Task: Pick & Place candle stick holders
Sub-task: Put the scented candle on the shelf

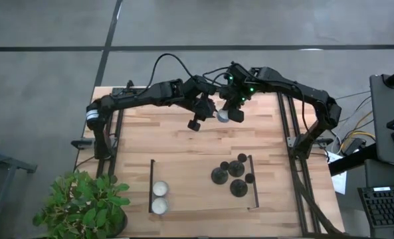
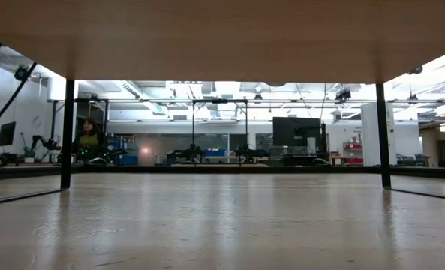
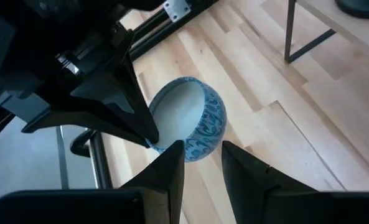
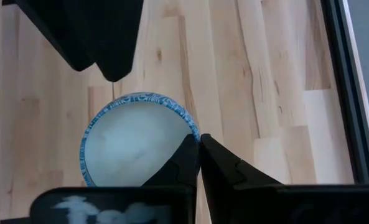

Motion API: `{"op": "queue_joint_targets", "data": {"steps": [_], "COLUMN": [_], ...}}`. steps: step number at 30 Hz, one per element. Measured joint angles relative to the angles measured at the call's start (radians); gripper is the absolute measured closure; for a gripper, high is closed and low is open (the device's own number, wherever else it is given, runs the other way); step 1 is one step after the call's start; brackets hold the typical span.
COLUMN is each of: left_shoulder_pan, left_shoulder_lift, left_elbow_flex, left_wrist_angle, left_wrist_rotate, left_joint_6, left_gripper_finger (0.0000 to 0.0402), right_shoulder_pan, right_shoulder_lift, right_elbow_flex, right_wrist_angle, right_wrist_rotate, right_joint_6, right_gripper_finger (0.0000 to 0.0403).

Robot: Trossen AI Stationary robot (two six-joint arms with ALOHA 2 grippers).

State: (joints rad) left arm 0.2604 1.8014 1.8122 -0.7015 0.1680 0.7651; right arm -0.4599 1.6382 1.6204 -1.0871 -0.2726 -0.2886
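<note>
Above the far middle of the pale wooden desk (image 1: 183, 146), both hands meet at a small round bowl with a blue patterned outside and white inside (image 1: 221, 115). The right hand (image 4: 199, 149) is fully shut, its fingers pinching the bowl's rim. The left hand (image 3: 203, 155) is partly open at the bowl's wall. The black metal candle stick holders (image 1: 230, 174) stand clustered near the desk's front right.
</note>
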Motion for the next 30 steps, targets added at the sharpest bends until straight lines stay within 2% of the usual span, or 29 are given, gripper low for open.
{"op": "queue_joint_targets", "data": {"steps": [8, 30], "left_shoulder_pan": [0.0, 0.0], "left_shoulder_lift": [0.009, 0.03], "left_elbow_flex": [-0.001, -0.001], "left_wrist_angle": [0.047, 0.04], "left_wrist_rotate": [0.007, 0.029], "left_joint_6": [0.045, 0.081], "left_gripper_finger": [0.0298, 0.0298], "right_shoulder_pan": [0.0, 0.004], "right_shoulder_lift": [0.0, 0.0], "right_elbow_flex": [-0.001, -0.003], "right_wrist_angle": [0.007, 0.028], "right_wrist_rotate": [-0.001, -0.027], "right_joint_6": [-0.008, -0.01], "right_gripper_finger": [0.0394, 0.0394]}}
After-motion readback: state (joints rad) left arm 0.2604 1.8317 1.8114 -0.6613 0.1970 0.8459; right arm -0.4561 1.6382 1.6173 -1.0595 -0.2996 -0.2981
